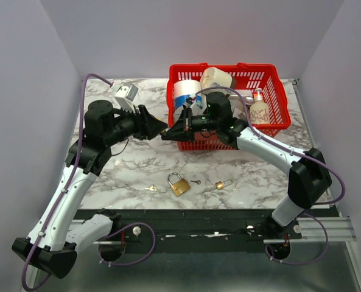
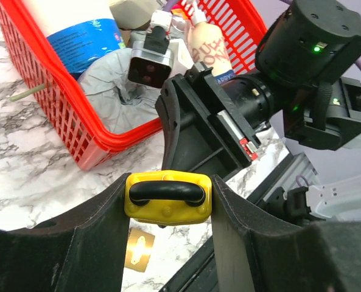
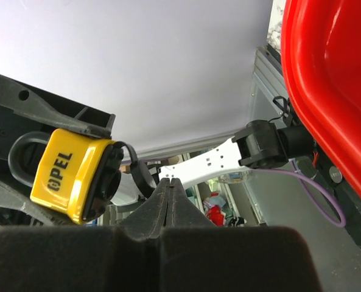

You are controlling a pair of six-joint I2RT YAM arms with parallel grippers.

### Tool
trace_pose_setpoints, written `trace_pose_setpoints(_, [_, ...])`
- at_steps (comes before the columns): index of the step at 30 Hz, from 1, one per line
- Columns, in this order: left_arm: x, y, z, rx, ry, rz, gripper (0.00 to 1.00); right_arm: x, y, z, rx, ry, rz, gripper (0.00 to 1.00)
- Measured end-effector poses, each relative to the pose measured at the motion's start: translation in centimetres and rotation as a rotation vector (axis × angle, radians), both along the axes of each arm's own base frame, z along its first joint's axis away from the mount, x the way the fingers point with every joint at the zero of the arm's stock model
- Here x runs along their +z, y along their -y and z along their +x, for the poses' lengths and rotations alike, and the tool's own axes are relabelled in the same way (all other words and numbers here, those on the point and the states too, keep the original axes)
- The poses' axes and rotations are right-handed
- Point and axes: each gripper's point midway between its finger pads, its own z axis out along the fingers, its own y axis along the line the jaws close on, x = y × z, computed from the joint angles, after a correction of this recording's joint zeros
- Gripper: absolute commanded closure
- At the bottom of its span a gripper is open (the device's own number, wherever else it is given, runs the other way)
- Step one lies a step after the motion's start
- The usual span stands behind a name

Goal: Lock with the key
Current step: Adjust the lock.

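Note:
A yellow padlock (image 2: 168, 212) with a black-coated shackle is held off the table, and my left gripper (image 2: 169, 187) is shut on its two sides. My right gripper (image 3: 170, 180) is shut, its jaws pressed flat together with nothing visible between them. Its tips sit just beside the padlock's (image 3: 64, 176) bottom end, where a black dust flap (image 3: 137, 173) hangs open. From above, the two grippers meet tip to tip (image 1: 164, 132) at the basket's left edge. A small silver key (image 1: 151, 188) and a dark key (image 1: 195, 182) lie on the marble.
A red basket (image 1: 277, 128) holding rolls, a bottle and cloth stands at the back right, close behind the right arm. A brass padlock (image 1: 179, 184) and a smaller brass padlock (image 1: 223, 184) lie near the front edge.

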Motion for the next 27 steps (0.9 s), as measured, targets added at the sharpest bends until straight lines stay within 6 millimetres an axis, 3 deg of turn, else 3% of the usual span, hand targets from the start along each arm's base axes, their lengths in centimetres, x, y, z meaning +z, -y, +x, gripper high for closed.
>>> trace_pose_setpoints(27, [-1.8,1.3,0.0,-0.034,-0.04,0.011,1.0,0.0,0.0,0.0,0.004,0.024,0.005,0.99])
